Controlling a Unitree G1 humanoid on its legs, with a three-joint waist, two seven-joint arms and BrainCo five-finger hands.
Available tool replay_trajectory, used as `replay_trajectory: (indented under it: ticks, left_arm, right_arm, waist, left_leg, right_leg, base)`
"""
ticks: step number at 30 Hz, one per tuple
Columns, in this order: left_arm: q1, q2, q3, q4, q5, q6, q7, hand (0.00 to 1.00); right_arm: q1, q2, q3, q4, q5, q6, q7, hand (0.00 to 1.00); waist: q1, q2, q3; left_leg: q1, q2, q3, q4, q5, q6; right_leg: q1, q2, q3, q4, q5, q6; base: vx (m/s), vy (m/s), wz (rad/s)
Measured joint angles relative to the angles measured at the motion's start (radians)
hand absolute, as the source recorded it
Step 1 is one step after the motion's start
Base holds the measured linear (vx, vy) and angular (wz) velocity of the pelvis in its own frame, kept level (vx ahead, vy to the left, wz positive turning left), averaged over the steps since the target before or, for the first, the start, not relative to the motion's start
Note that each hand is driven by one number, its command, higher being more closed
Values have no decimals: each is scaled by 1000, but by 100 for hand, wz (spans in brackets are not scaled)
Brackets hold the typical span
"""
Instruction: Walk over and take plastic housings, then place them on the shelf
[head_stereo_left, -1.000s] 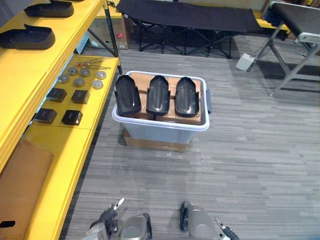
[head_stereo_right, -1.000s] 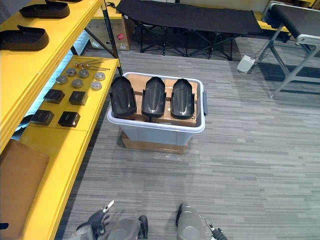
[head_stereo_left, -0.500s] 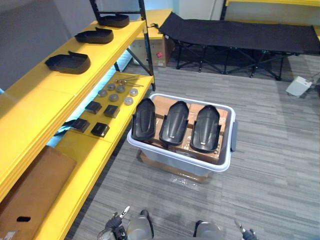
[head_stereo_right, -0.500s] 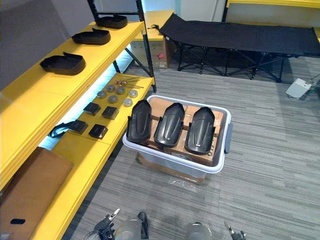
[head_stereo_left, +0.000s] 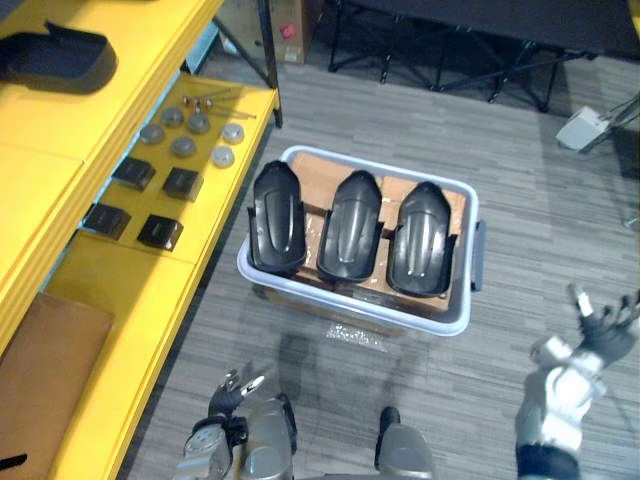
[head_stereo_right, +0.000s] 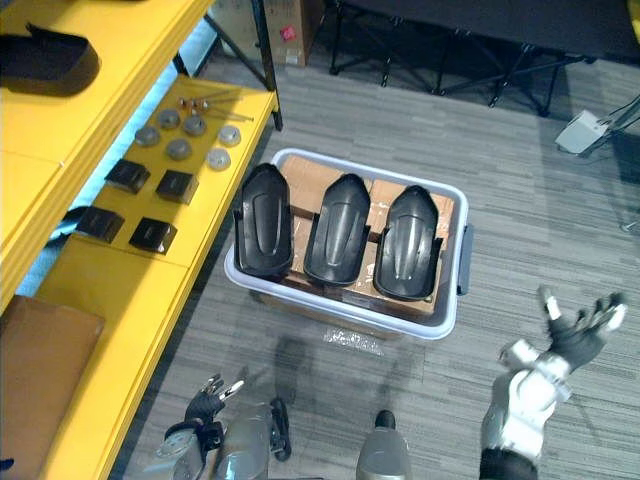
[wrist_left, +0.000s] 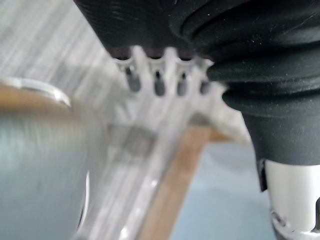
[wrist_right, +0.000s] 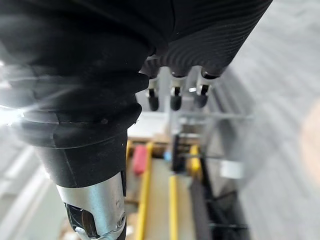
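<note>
right hand (head_stereo_left: 598, 332) splayed beside bin (head_stereo_left: 340, 300), left hand (head_stereo_left: 226, 394) relaxed, both empty | risk: sideways reach clips bin rim, topples housings (head_stereo_left: 350, 225)

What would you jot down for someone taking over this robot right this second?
Left hand: open, empty, low in front of the robot.
Right hand: open, empty, raised to the right of the bin.
Three plastic housings lie side by side on cardboard in the bin, untouched.
Three more housings lie on the yellow shelf.
Left to do: pick up the three and shelve them.
</note>
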Motion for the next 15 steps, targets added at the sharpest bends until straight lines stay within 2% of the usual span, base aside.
replay_trajectory:
  ticks: [1,4,5,6,7,9,10,14,15]
  left_arm:
    - [-11,0,-13,1,4,-1,-2,0]
    - [-22,1,-14,14,21,-3,4,0]
    - [-26,2,-13,16,20,-10,10,0]
    - [-34,4,-13,23,20,-27,18,0]
    - [-37,4,-12,29,20,-31,22,0]
    - [-61,12,-13,63,17,-40,29,0]
    - [-63,14,-13,74,13,-40,29,0]
    - [-62,16,-14,147,-21,-38,34,0]
    - [-65,13,-13,147,-32,-40,35,0]
  right_arm:
    - [-70,-56,16,81,9,30,-9,0]
    - [-183,-146,75,246,34,92,-1,0]
    - [-226,-180,111,319,35,123,14,0]
    - [-270,-208,147,376,37,156,38,0]
    - [-292,-223,169,405,38,171,47,0]
    - [-381,-289,245,509,49,220,68,0]
    - [-401,-302,257,529,55,229,72,0]
    - [-476,-339,305,606,76,266,85,0]
    - [-482,-340,325,606,75,277,93,0]
  waist:
    - [5,8,12]
    - [27,22,23]
    - [45,26,24]
    - [61,36,30]
    - [64,41,30]
    - [87,72,46]
    - [93,77,49]
    - [112,94,64]
    - [115,99,67]
  left_leg:
    - [-27,3,-21,-2,0,0]
    - [-70,-3,-48,0,0,0]
    - [-86,-8,-53,2,0,0]
    - [-98,-13,-62,8,0,0]
    - [-111,-16,-74,19,0,0]
    - [-165,-19,-108,59,0,0]
    - [-181,-19,-111,69,0,0]
    - [-271,-35,-130,177,-17,24]
    - [-301,-32,-135,216,-31,20]
  right_leg:
    - [-18,8,-9,-3,16,-3]
    - [-43,9,-31,-5,25,0]
    - [-56,7,-33,-4,27,3]
    - [-60,6,-37,-3,30,5]
    - [-64,5,-43,1,30,5]
    - [-108,6,-66,55,28,4]
    - [-126,5,-68,74,25,-1]
    - [-227,-32,-82,254,-69,-7]
    - [-265,-39,-81,322,-97,-8]
  base:
    - [-44,27,25]
    - [-40,59,25]
    - [-29,19,19]
    - [-35,29,20]
    - [-46,44,30]
    - [-58,58,29]
    - [-77,64,16]
    - [-104,48,19]
    - [-147,36,16]
